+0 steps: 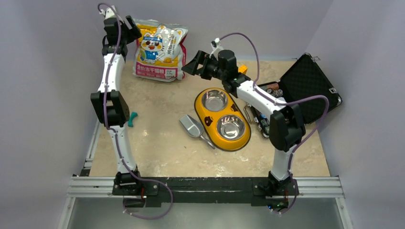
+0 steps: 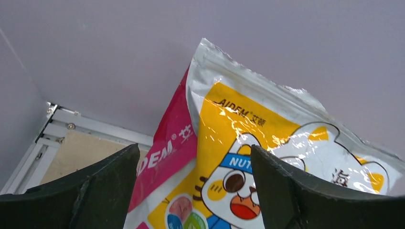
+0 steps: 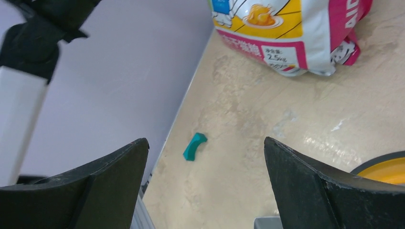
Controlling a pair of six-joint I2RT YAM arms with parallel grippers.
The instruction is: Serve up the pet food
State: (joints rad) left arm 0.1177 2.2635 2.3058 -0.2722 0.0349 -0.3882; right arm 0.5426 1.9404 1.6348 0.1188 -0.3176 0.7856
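Observation:
The pet food itself is out of view; only its glossy white, orange and pink bag [image 1: 160, 50] with a cartoon cat shows, leaning against the back wall. My left gripper [image 1: 131, 26] hangs open just left of the bag's top. In the left wrist view the bag [image 2: 267, 143] fills the space beyond the open left gripper [image 2: 195, 148]. My right gripper [image 1: 188, 64] is open in the air right of the bag, nothing between its fingers [image 3: 119, 176]. A yellow double feeder [image 1: 208, 120] holds two steel bowls that look empty. A grey scoop [image 1: 192, 126] lies to its left.
A small teal piece [image 1: 132, 118] lies near the left arm, also seen as the teal piece [image 3: 195, 145] in the right wrist view. An open black case [image 1: 310, 88] with round chips stands at the right. Lilac walls close in on three sides.

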